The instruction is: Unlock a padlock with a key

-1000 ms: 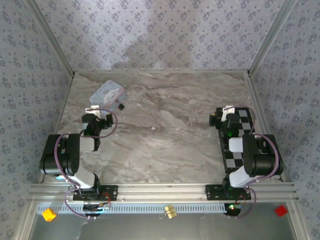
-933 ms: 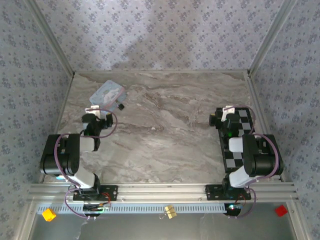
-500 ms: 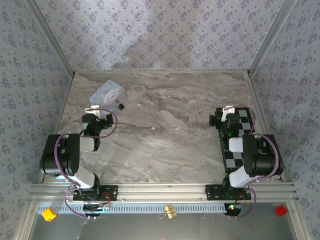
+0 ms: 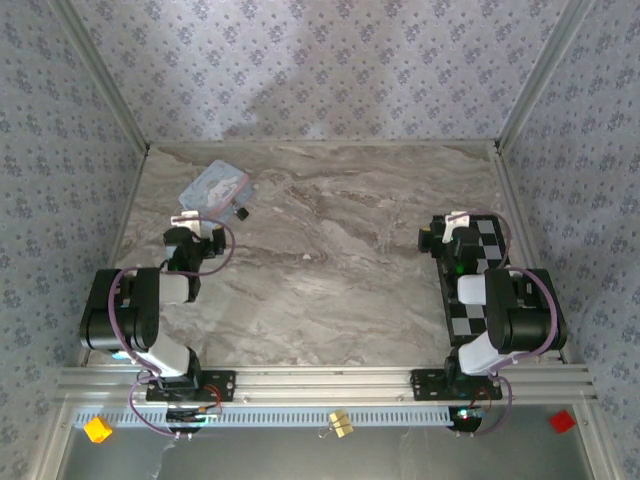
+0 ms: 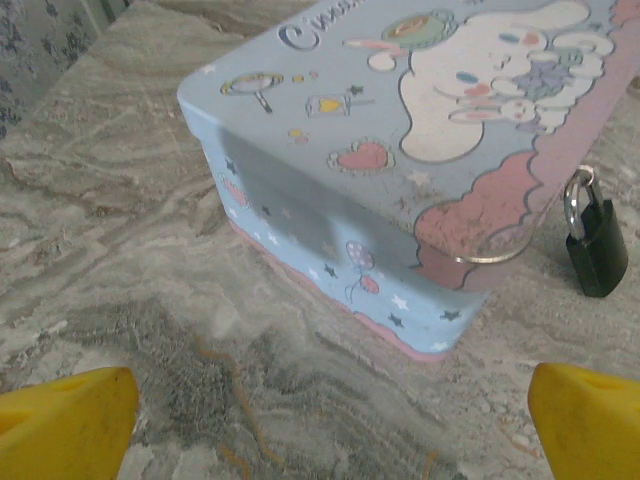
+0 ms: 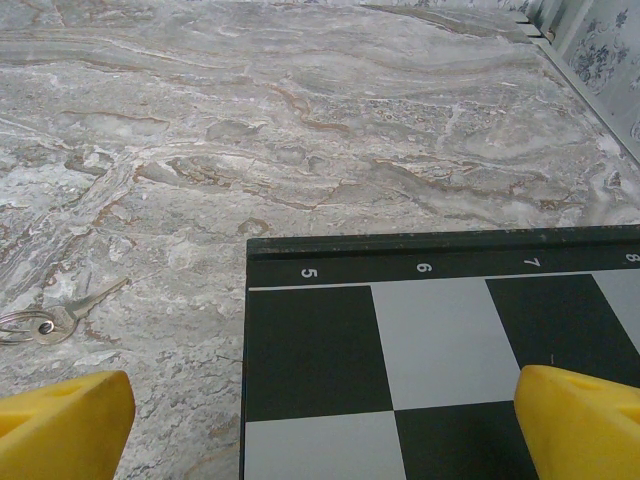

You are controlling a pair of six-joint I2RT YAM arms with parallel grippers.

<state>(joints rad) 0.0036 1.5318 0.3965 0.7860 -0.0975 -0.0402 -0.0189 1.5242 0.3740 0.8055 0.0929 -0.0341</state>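
Left wrist view: pale blue cartoon tin [image 5: 400, 150] sits on the marble tabletop [image 5: 120, 250]. The small black padlock [image 5: 597, 255], silver shackle pointing away from the camera, is on the tabletop just beside the tin's right corner. Left claw [image 5: 320, 430] is spread wide, yellow fingertips [image 5: 60, 430] at the frame corners, nothing between them, near the tin. Right wrist view: right claw [image 6: 320, 430] also spread and empty, over the edge of a checkerboard [image 6: 440, 340]. Silver key [image 6: 80, 302] on a ring lies flat on the tabletop left of the board.

Your padlock [image 5: 597, 250] is tiny and black with a silver shackle, right beside the blue tin [image 5: 400, 150]. Your key [image 6: 70, 312] lies flat on the table [image 6: 400, 120].
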